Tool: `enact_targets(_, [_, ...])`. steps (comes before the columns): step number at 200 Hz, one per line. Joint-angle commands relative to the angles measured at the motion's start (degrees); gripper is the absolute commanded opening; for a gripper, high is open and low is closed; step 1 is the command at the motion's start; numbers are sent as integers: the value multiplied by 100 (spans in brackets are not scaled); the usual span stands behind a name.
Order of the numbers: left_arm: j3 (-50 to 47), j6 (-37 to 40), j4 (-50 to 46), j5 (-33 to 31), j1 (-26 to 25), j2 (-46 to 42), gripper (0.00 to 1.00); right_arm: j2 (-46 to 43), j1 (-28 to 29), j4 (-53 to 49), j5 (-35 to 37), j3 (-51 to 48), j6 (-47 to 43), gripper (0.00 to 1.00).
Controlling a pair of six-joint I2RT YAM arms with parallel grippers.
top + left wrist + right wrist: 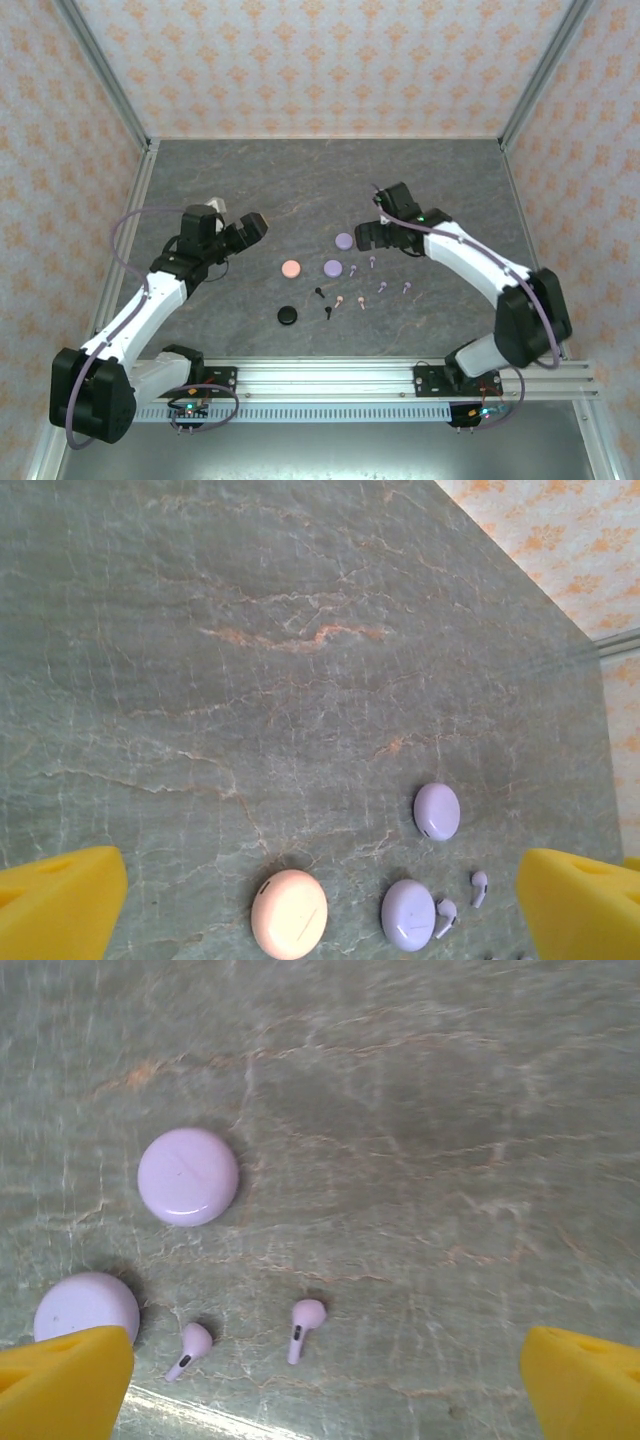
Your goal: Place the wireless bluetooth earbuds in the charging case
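Closed round charging cases lie mid-table: two lilac [344, 240] [333, 267], one pink [291, 268], one black [288, 315]. Tiny earbuds lie scattered to their right: lilac ones [372, 263] [407, 287], a pink pair [340, 301], a black pair [319, 293]. My left gripper [240, 232] hovers left of the cases, open and holding nothing; its view has the pink case [289, 913] and two lilac cases [437, 811] ahead. My right gripper [372, 235] hangs open beside the far lilac case, above two lilac earbuds [305, 1325] [195, 1345].
The dark marbled table [300, 190] is walled by patterned panels on three sides. An aluminium rail [320, 378] with both arm bases runs along the near edge.
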Motion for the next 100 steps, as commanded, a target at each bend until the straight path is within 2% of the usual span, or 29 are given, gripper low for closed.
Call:
enact_targets(1, [-18,-401,488,10,-74,58,100,644,171,-673,-152,597,-805,100])
enact_targets(45, [228,-278,293,-23,-115,188,100,1915,317,-1032,-611,1673,-1589,96])
enact_targets(100, [278,-117,87,-218,-137,79,100,2792,372,-1142,-824,2356,-1919,90])
